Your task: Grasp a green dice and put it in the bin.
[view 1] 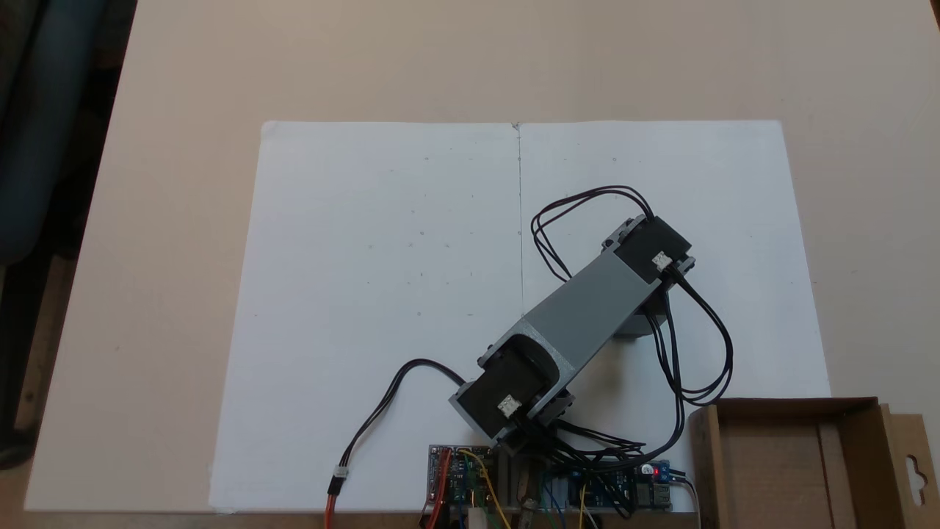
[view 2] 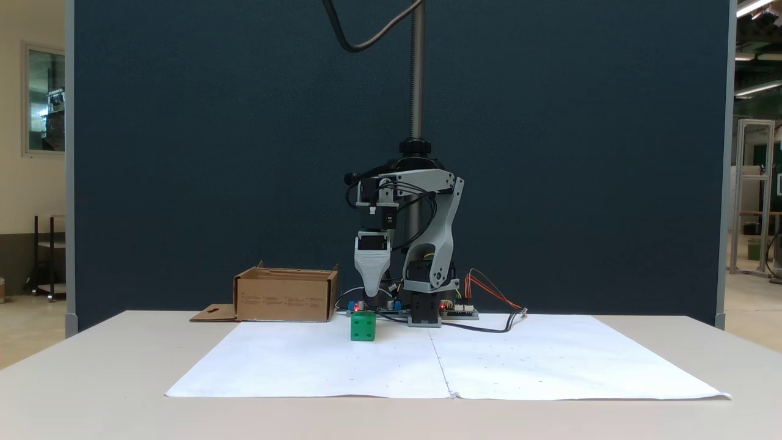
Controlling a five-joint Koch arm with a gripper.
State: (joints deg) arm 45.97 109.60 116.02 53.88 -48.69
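Note:
The green dice (view 2: 363,326) rests on the white paper sheet, left of the arm's base in a fixed view from the front. My gripper (view 2: 371,294) hangs pointing straight down just above it, its tip a short gap over the dice's top. Only one grey finger (view 2: 372,269) shows, so I cannot tell how the jaws stand. In the fixed view from above, the arm (view 1: 587,308) covers the dice and the gripper. The bin (view 2: 284,296) is a brown cardboard box left of the dice, seen also as the bin (view 1: 793,405) at the bottom right corner, its inside bare.
White paper (view 1: 382,294) covers the middle of the beige table. Circuit boards (view 1: 463,477) and black cables (view 1: 705,345) crowd the arm's base. A metal pole (view 2: 417,73) rises behind the arm before a dark blue partition.

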